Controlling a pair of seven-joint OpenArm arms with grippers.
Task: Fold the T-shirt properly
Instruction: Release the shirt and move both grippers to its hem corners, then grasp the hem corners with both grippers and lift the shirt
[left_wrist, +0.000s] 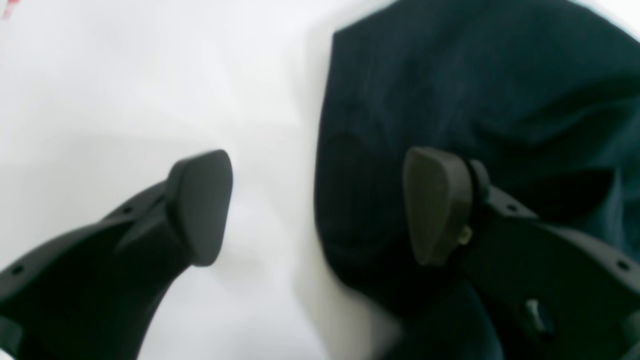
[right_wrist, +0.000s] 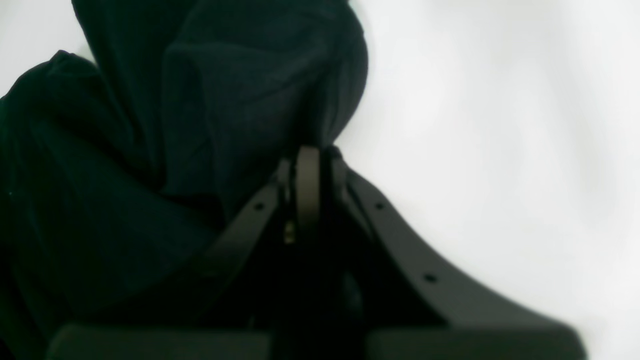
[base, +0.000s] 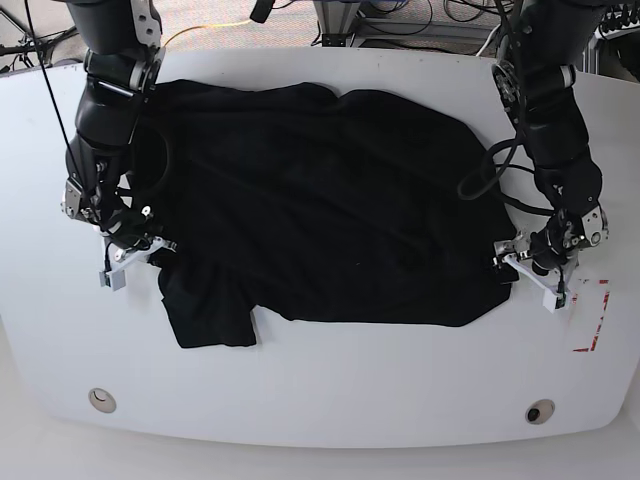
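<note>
Between the wide-open left gripper (left_wrist: 320, 205) pads lies the plain black soft-fabric T-shirt (base: 320, 200) hem; right gripper (right_wrist: 307, 165), pinched shut on cloth, should wait until both hold.

Bare bench (base: 330, 385) along the near edge and both outer sides gives passing room, the T-shirt (base: 320, 200) fills the middle, and each hand, left hand (base: 535, 262) and right hand (base: 135, 245), sits at a side hem.
</note>
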